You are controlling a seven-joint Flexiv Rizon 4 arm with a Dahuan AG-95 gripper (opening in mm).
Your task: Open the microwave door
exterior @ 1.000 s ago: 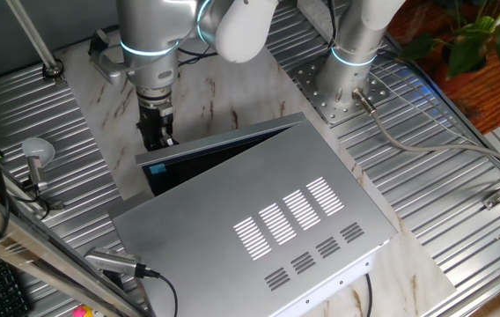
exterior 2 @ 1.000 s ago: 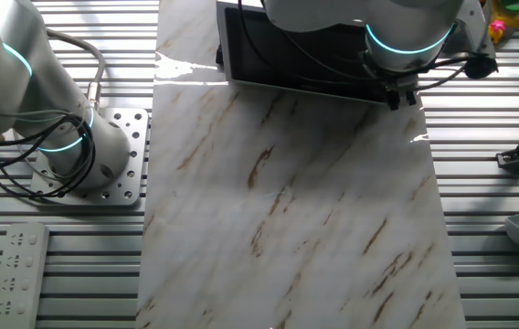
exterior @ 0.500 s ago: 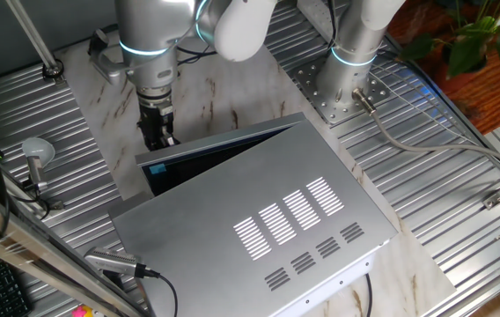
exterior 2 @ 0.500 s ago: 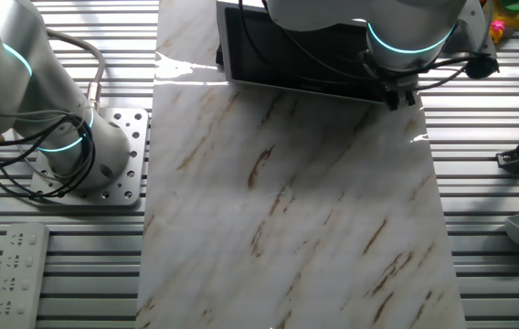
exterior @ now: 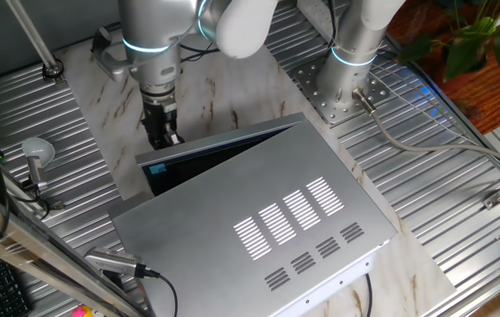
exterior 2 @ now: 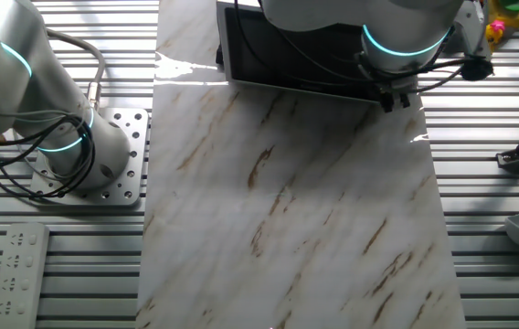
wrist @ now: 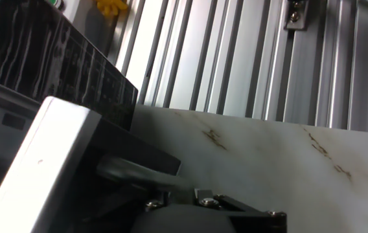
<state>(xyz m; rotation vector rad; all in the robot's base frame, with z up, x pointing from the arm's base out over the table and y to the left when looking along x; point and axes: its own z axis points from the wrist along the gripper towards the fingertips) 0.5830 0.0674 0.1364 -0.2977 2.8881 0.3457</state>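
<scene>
Microwave point(exterior: 268, 220) cavity dark behind ajar microwave door point(exterior: 219, 145).

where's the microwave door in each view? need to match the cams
One fixed view: the microwave door runs across centre-left, ajar at the left end, gripper just behind it.
The other fixed view: top centre, the dark panel seen from the front, partly behind the arm.
Hand view: left side, the pale edge and dark face close up.
Shared landmark: the marble-patterned board.
</scene>
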